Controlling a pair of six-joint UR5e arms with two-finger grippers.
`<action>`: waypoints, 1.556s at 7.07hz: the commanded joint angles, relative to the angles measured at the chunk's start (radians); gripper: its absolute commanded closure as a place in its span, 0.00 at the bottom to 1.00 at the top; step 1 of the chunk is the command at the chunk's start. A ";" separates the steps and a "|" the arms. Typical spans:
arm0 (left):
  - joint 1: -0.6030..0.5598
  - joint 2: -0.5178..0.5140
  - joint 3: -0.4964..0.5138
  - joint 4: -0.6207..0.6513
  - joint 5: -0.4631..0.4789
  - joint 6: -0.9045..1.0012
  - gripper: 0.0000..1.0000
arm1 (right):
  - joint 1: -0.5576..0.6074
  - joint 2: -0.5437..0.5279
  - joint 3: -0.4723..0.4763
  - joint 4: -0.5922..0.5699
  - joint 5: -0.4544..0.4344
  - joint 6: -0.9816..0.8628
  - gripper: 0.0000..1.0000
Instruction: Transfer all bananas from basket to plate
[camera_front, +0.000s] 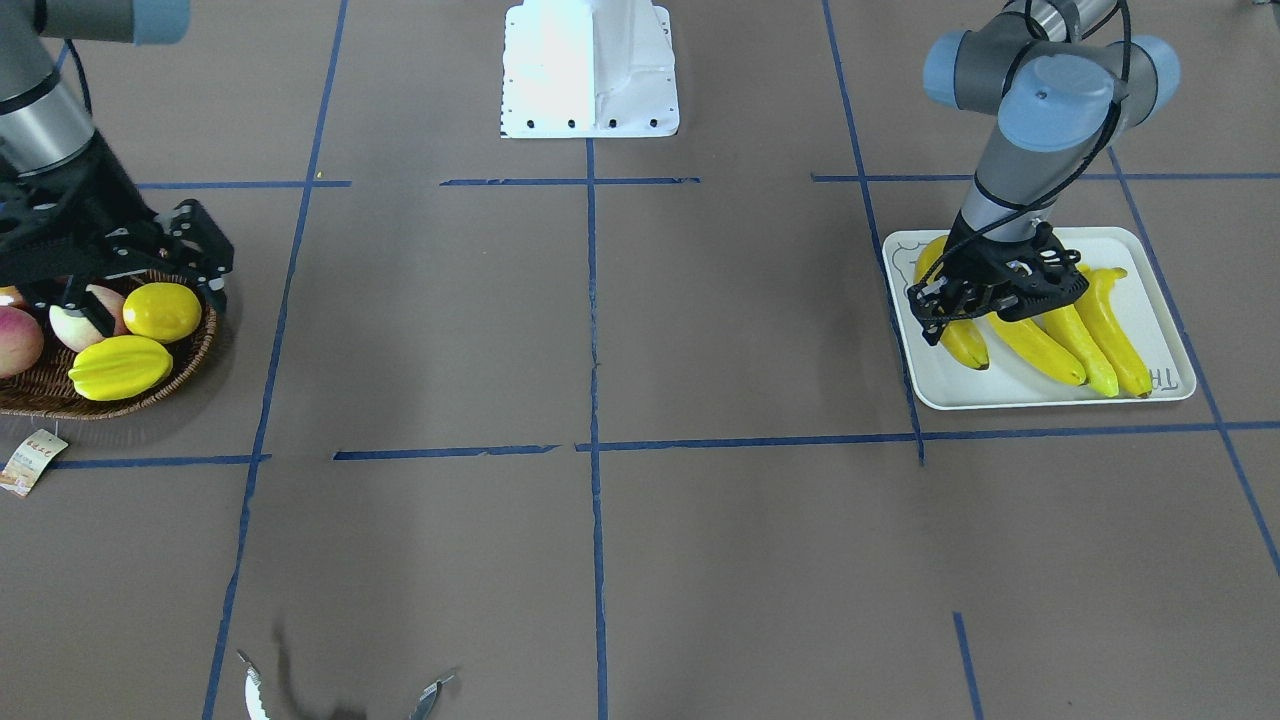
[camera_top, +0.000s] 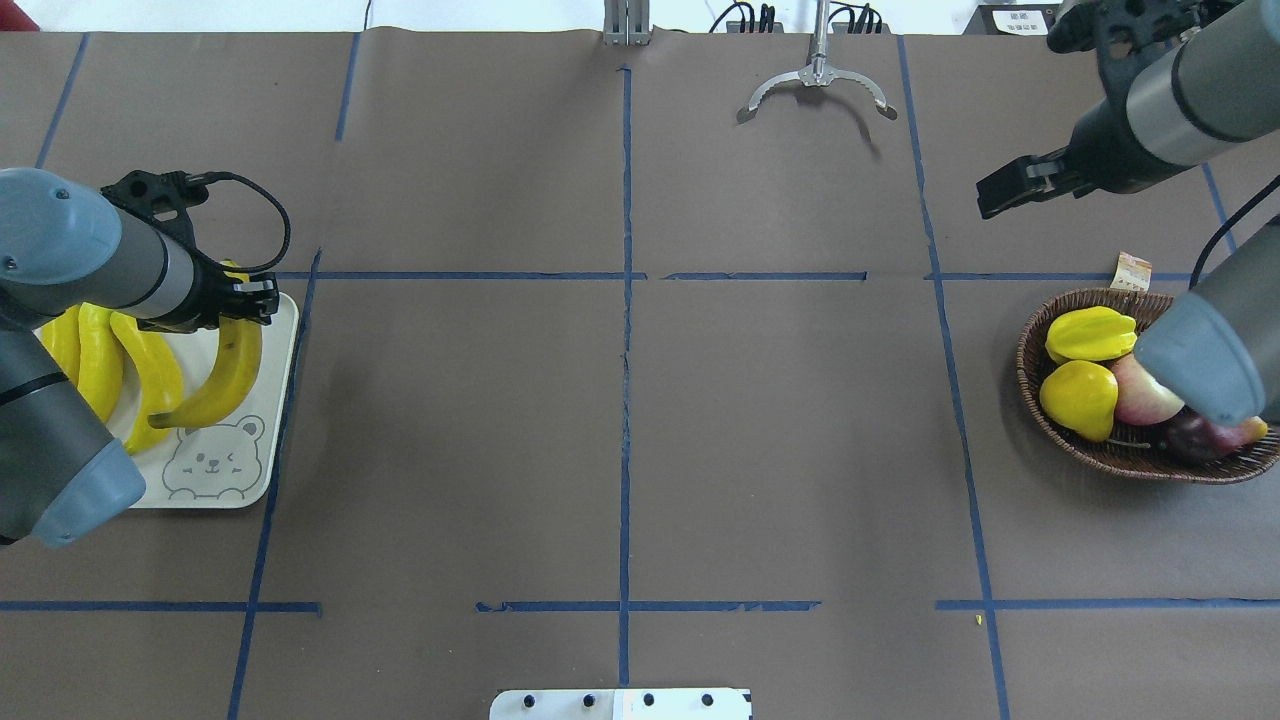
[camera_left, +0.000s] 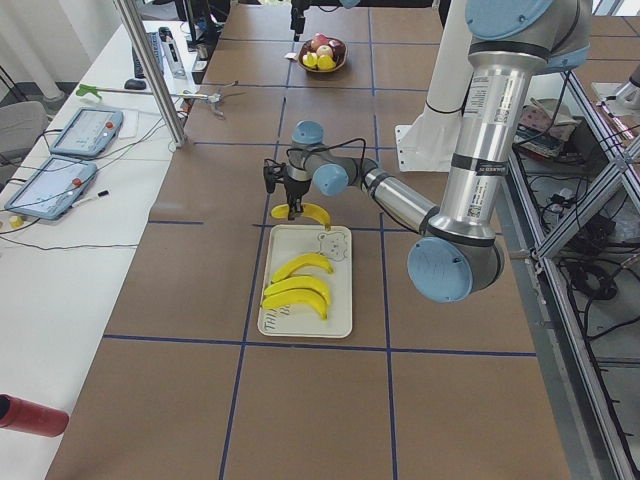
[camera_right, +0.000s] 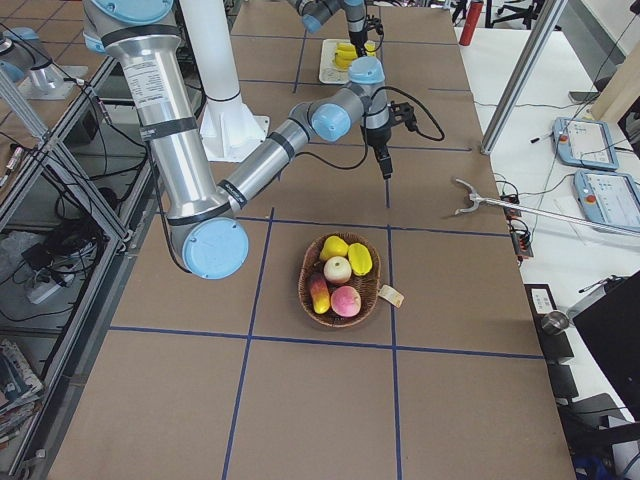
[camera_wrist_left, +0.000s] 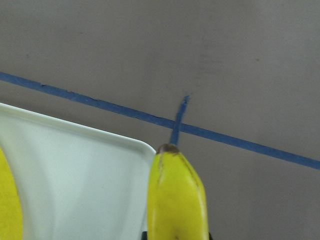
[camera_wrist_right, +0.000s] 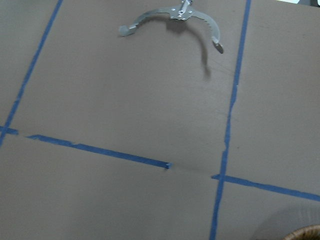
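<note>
My left gripper is shut on one of the bananas, holding it by its upper part over the inner edge of the white plate. The left wrist view shows that banana's dark tip just past the plate's corner. Three more bananas lie side by side on the plate. The wicker basket holds a lemon, a starfruit and peaches, and no banana shows in it. My right gripper hovers open and empty, up beside the basket's far side.
Metal tongs lie at the table's far edge, also visible in the right wrist view. The robot's white base stands at mid-table on the robot's side. A paper tag trails from the basket. Blue tape lines grid the brown tabletop.
</note>
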 joint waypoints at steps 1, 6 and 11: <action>-0.004 0.006 0.052 -0.001 0.002 0.004 1.00 | 0.103 -0.029 -0.062 0.004 0.097 -0.111 0.00; -0.050 0.024 0.064 0.010 -0.009 0.053 0.01 | 0.244 -0.081 -0.151 0.004 0.246 -0.286 0.00; -0.507 0.026 0.069 0.246 -0.340 0.768 0.01 | 0.364 -0.247 -0.146 0.005 0.277 -0.413 0.00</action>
